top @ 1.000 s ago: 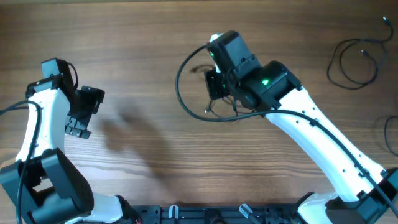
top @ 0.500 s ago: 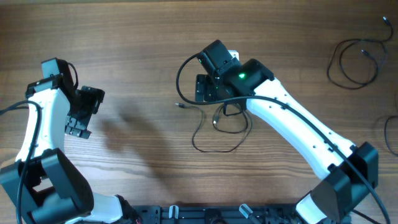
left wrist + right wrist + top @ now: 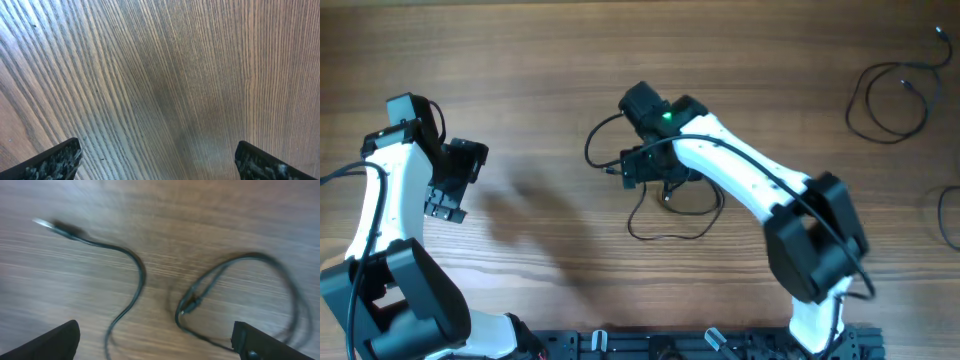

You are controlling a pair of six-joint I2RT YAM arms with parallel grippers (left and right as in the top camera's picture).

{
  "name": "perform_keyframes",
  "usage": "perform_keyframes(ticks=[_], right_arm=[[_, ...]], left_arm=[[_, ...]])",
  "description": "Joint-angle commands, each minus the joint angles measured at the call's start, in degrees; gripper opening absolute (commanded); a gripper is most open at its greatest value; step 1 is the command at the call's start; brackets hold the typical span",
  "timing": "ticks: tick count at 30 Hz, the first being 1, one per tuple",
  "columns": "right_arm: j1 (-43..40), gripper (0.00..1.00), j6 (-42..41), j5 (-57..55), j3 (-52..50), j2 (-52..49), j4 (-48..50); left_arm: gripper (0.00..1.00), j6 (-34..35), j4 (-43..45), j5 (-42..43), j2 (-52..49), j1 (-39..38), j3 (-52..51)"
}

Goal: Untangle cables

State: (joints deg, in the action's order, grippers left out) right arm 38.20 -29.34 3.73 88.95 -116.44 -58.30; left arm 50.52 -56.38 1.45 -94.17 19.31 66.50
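From overhead: left claw [image 3: 447, 205] at far left, spread wide over bare bench [image 3: 520, 60], gripping nothing. Right claw [image 3: 635, 168] at centre, above loose cables [image 3: 665, 239] looped just below it. Separate cable loop [image 3: 885, 105] at upper right.

From left wrist: fingers [image 3: 55, 162] wide apart, only wood grain between.

From right wrist: claw [image 3: 155, 347] fully spread, empty. Cables [image 3: 142, 275] flat on bench, plug end upper left, loop at right.

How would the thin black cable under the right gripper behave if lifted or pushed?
Probably floppy: the thin black cable lies in loose curves, so it should sag from any pinch point. Likely light, since it is so thin; a push would probably just slide it across the wooden table. Its small plug end may swing free.
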Motion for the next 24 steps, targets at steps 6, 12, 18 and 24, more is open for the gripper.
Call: perform_keyframes(ticks=[6,12,18,24], right_arm=[[1.36,1.00,-2.14,10.14,-0.59,-7.54,-1.36],[6.64,1.00,-7.56,-1.97,-0.59,-8.85,0.33],[5.68,0.57,-8.35,-0.61,-0.59,-11.96,-0.81],[2.03,0.04,-1.97,-0.68,0.72,-11.93,-0.57]], left_arm=[[1.00,0.74,0.02,0.02,0.44,0.31,0.26],[1.00,0.74,0.02,0.02,0.44,0.31,0.26],[1.00,0.74,0.02,0.00,0.44,0.31,0.26],[1.00,0.74,0.02,0.00,0.44,0.31,0.26]])
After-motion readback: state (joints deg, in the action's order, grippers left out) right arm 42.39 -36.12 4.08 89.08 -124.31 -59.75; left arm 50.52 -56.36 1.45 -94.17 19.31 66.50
